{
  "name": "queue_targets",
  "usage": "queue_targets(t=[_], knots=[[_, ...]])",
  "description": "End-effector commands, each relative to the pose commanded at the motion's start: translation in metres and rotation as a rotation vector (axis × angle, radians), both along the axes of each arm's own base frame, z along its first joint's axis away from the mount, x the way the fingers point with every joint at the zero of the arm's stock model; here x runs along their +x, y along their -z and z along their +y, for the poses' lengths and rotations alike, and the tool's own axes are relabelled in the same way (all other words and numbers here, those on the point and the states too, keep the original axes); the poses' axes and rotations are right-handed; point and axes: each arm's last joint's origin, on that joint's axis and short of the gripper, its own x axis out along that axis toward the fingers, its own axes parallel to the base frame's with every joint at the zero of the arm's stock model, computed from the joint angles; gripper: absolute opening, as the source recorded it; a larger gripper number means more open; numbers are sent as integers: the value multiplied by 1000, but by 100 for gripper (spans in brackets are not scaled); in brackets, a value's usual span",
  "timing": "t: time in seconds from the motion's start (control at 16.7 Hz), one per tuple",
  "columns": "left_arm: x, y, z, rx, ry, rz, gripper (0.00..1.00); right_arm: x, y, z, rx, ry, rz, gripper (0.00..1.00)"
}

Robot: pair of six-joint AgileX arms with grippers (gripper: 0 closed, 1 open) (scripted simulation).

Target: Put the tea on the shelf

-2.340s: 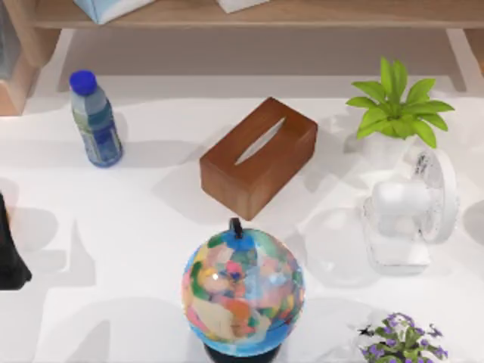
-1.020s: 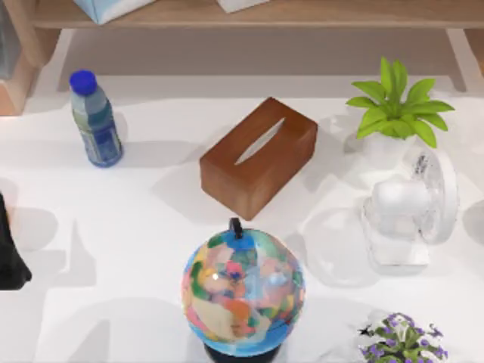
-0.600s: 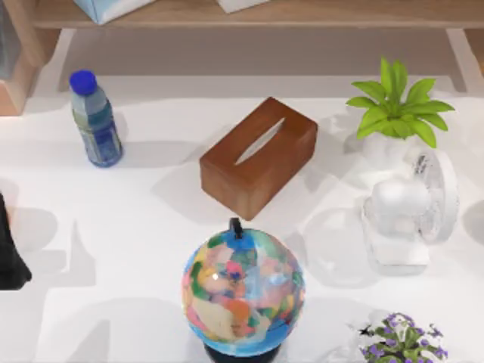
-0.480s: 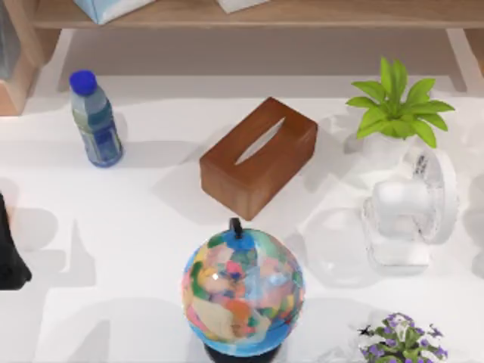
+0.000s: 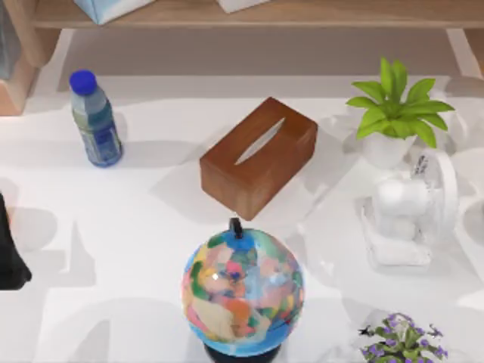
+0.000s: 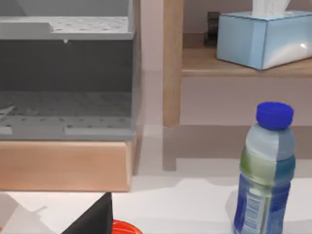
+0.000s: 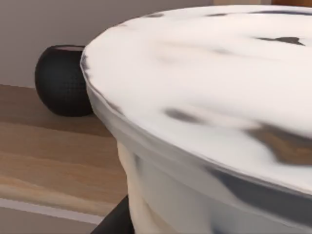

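- Tea bottle (image 5: 95, 119) upright, surface's (image 5: 151, 227) far left, below the shelf (image 5: 302, 13).
- Left arm (image 5: 9, 253) parked at left edge.
- Both jaws' state: cannot tell.

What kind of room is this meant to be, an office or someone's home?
Most likely a rendered home or study desk: a white table carrying a globe, a brown tissue box, a potted plant and a small fan, with a wooden shelf behind.
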Motion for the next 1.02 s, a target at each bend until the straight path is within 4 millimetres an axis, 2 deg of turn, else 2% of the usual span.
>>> queue_targets(t=[0.3, 0.6, 0.84, 1.02], knots=[[0, 0, 0, 0, 0, 0, 100, 37, -46, 81, 53, -54, 8, 0], [0, 0, 0, 0, 0, 0, 100, 64, -80, 150, 84, 5, 83, 0], [0, 0, 0, 0, 0, 0, 100, 78, -97, 190, 76, 94, 154, 0], [0, 0, 0, 0, 0, 0, 100, 85, -106, 208, 61, 159, 190, 0]])
